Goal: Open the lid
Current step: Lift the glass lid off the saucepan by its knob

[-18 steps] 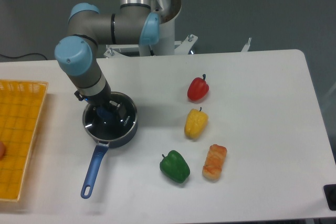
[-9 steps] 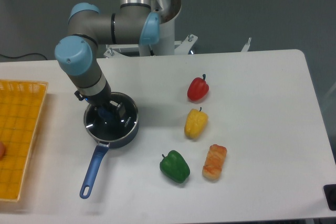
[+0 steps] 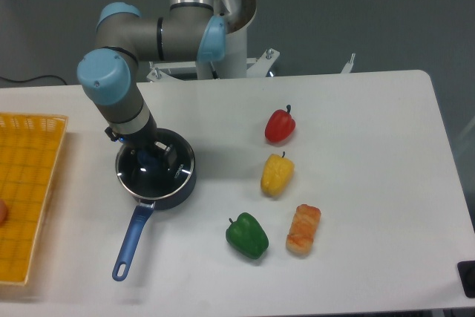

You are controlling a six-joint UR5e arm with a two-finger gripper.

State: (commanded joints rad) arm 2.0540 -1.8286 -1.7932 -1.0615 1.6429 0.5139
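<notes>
The lid (image 3: 141, 174), a clear glass disc with a thin metal rim, covers the dark blue saucepan (image 3: 178, 182) at the table's left. It looks shifted slightly left of the pan's rim. My gripper (image 3: 152, 159) reaches down from the arm onto the lid's centre. Its fingers (image 3: 165, 152) are shut on the blue knob (image 3: 151, 160), which is partly hidden between them. The saucepan's long blue handle (image 3: 130, 243) points toward the front edge.
A yellow basket (image 3: 30, 191) stands at the left edge. A red pepper (image 3: 280, 125), a yellow pepper (image 3: 277, 174), a green pepper (image 3: 247, 236) and a piece of bread (image 3: 303, 229) lie to the right of the pan.
The lid has shifted slightly to the left in the gripper's hold. The pan's handle is still in about the same place. The arm has barely moved.
</notes>
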